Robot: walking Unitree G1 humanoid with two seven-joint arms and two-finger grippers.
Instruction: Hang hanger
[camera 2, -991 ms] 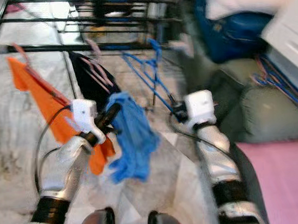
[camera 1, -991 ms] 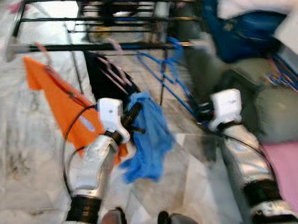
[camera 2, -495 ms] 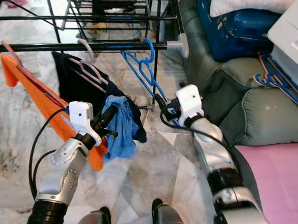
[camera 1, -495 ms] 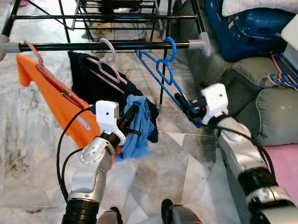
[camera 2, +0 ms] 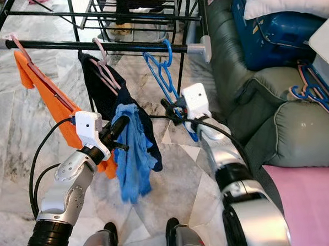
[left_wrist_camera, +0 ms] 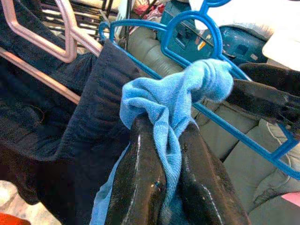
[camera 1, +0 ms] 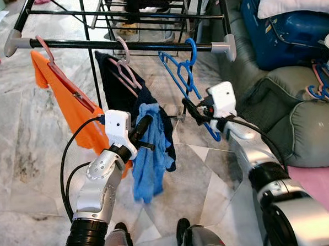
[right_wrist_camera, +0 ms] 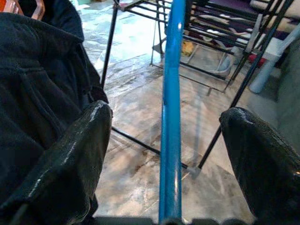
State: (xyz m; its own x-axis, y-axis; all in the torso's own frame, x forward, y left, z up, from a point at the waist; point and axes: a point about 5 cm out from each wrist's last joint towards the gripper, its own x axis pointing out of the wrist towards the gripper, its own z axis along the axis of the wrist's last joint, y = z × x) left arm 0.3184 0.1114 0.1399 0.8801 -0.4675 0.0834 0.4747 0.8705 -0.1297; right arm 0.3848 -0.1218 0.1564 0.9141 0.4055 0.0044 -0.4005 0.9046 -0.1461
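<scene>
Blue cloth (left_wrist_camera: 168, 105) is pinched between the clenched jaws of the left gripper (camera 1: 141, 129), and it is left to hang down in a long fold toward the marble floor (camera 1: 23, 158). The jaws of the right gripper (camera 1: 190, 109) are spread wide, and the blue hanger's (camera 1: 187, 83) lower bar is seen running straight down the gap between them in the right wrist view, apparently untouched by either finger (right_wrist_camera: 61, 159).

The blue hanger is already hooked on the black rail (camera 1: 122, 46) of the drying rack, far and slightly left of the right gripper, with its long axis slanting from the hook down and right to the lower corner by that gripper. The right arm is judged the nearer one to the hanger; the cloth is held just left of it, close to the hanger's frame. The coming move is judged to depend on that short gap between cloth and hanger bar.

Further left on the rail, a pink hanger (camera 1: 126, 70) carrying a dark garment (camera 1: 115, 87) and another bearing an orange garment (camera 1: 70, 108) are hung. A grey sofa (camera 1: 297, 121) is seen to the right.
</scene>
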